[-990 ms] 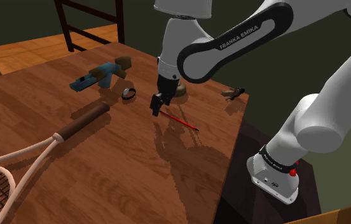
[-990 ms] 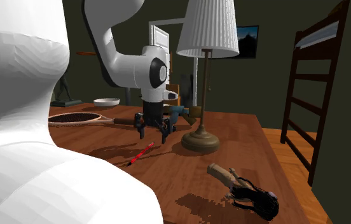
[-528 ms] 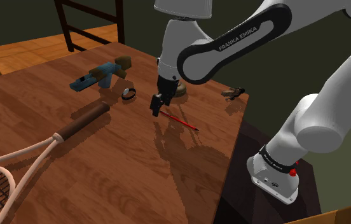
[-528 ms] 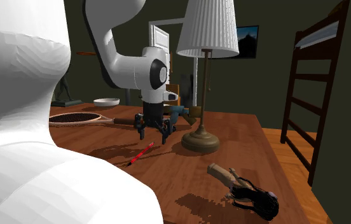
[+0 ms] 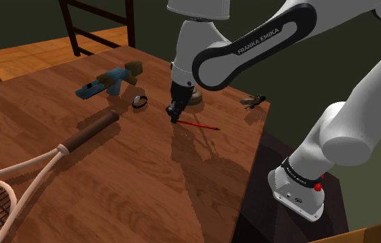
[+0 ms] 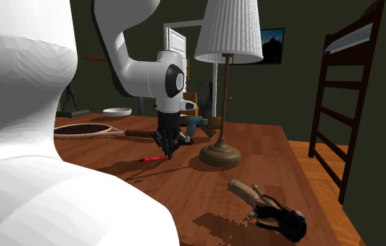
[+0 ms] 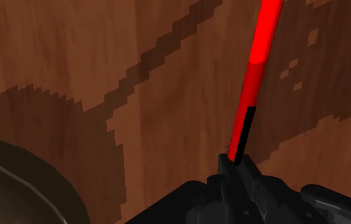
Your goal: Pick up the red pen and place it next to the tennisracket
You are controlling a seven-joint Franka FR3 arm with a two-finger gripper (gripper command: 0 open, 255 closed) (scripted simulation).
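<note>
My pincer (image 5: 175, 114) is pressed together on one end of the red pen (image 5: 199, 125), pinching it just beside the lamp (image 6: 221, 150). The rest of the pen sticks out from my fingertips low over the wooden table (image 5: 148, 193). I cannot tell whether its free end touches the wood. In the wrist view the lamp's round base (image 7: 15, 191) curves in close beside my fingers, so it is the nearest thing to me.

A small black ring (image 5: 139, 102) lies near the lamp, on the side toward the racket. A blue toy gun (image 5: 113, 80) lies farther from the lamp than the ring, by the table's far edge. The tennis racket (image 5: 23, 172) is well apart from the lamp, its dark handle pointing back this way and its strung head at the table's other end. On the lamp's other side, a dark strappy shoe (image 6: 272, 207) lies near the table's corner.
</note>
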